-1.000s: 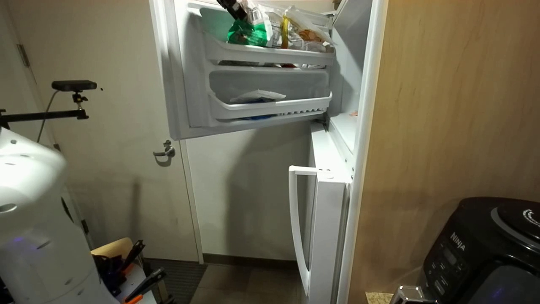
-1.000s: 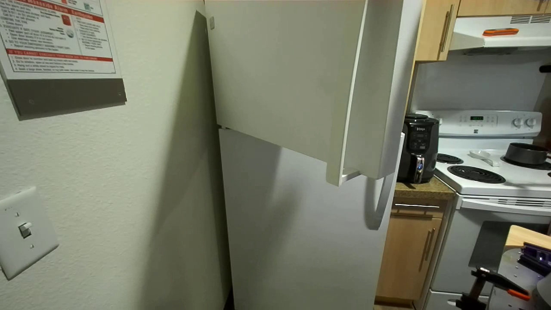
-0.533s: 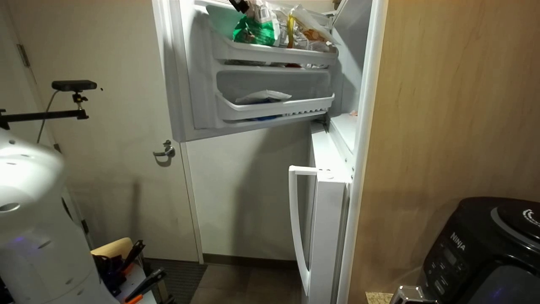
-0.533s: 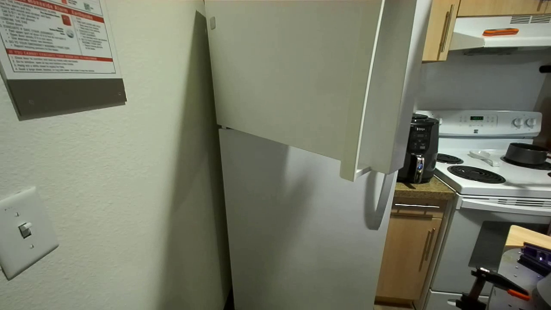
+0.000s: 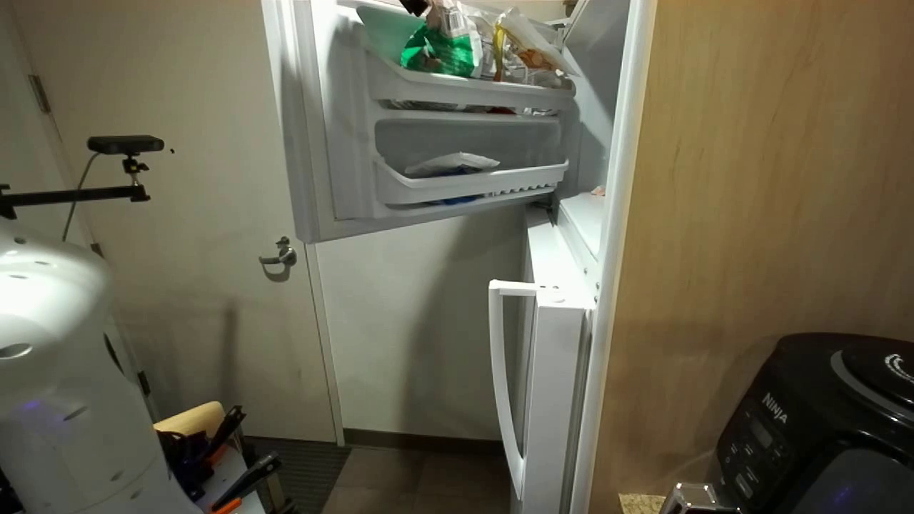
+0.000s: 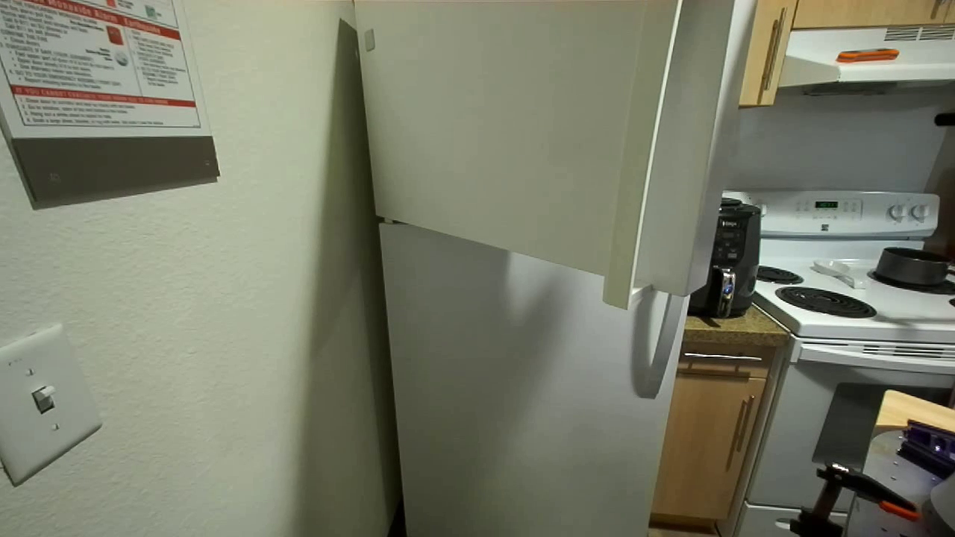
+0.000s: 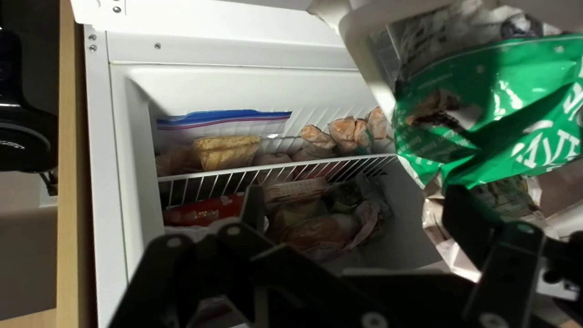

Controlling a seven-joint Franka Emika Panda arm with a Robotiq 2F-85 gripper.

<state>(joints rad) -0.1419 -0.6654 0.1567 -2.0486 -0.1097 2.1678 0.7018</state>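
Observation:
My gripper [image 7: 356, 196] is open, with its two dark fingers wide apart in the wrist view. Nothing is held between them. The right finger [image 7: 469, 223] overlaps a green and white food bag [image 7: 501, 109]; I cannot tell if they touch. The bag [image 5: 441, 56] sits in the upper bin [image 5: 471, 89] of the open freezer door [image 6: 507, 134]. A small dark part of the gripper shows above the bag in an exterior view. Behind the gripper is the open freezer compartment [image 7: 255, 84] with a wire rack [image 7: 273, 167] and several frozen packages.
The lower fridge door has a white handle [image 5: 500, 371]. A lower door bin [image 5: 471, 182] holds a white packet [image 5: 453, 164]. A wood panel [image 5: 757, 178] and a black air fryer [image 5: 800, 428] stand beside the fridge. The white arm [image 5: 64, 357] rises at the left.
The freezer door has swung a little toward shut; its free edge moves right in both exterior views. The green bag and the gripper have shifted right with it.

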